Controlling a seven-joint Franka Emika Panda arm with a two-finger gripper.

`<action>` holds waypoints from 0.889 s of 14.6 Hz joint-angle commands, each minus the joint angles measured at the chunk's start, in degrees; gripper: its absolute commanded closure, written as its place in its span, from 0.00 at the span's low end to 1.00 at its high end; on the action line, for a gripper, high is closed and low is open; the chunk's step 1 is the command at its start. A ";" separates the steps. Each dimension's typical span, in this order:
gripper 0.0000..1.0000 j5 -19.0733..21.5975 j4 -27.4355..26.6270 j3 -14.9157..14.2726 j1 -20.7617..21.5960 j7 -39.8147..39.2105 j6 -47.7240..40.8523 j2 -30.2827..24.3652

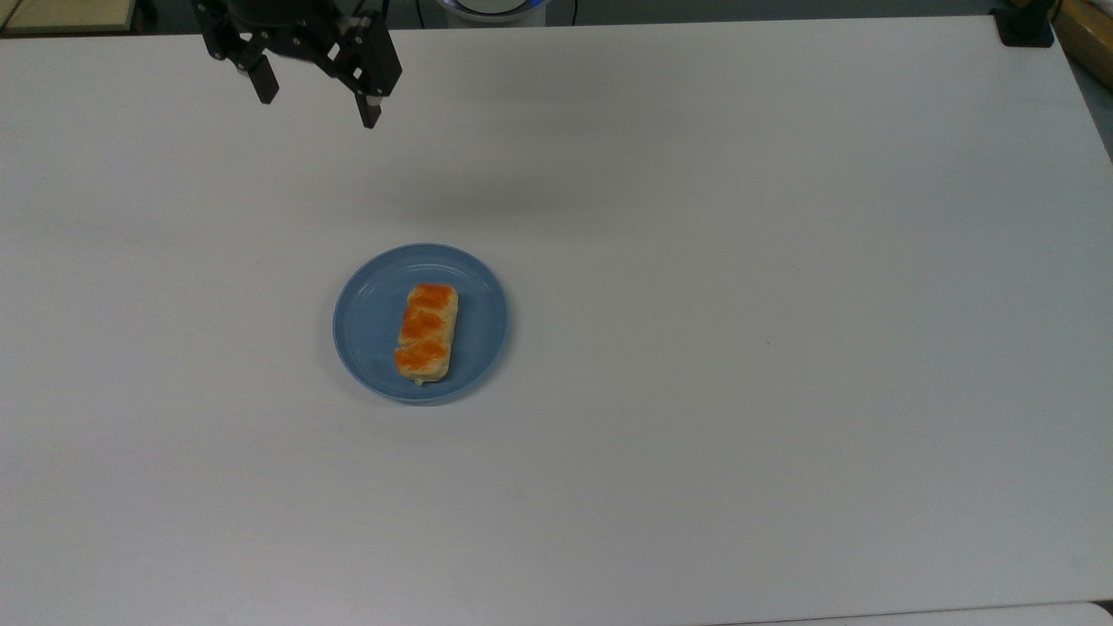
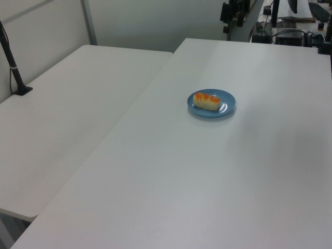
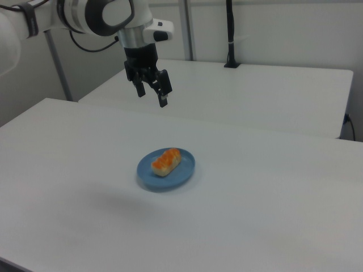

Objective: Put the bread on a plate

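On the plate (image 1: 365, 335) lies the orange-glazed, three-lump bread (image 1: 425, 333).

You see a smooth, slightly glossy blue plate (image 1: 365, 330), bread (image 1: 425, 332) with a shiny glazed top, a matt white table (image 1: 783, 348), and the matt black gripper (image 1: 316, 106).

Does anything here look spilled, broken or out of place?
Nothing stands out. The pale-yellow, orange-topped bread roll lies flat and whole inside the round light-blue plate on the white table. The black tool hangs open, well away.
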 commanded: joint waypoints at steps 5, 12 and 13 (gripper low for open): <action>0.00 -3.63 -6.04 2.36 -0.47 -1.86 0.90 -4.11; 0.00 -3.63 -5.77 2.18 -0.56 -1.94 0.98 -3.41; 0.00 -3.63 -5.77 2.18 -0.48 -1.94 0.98 -3.32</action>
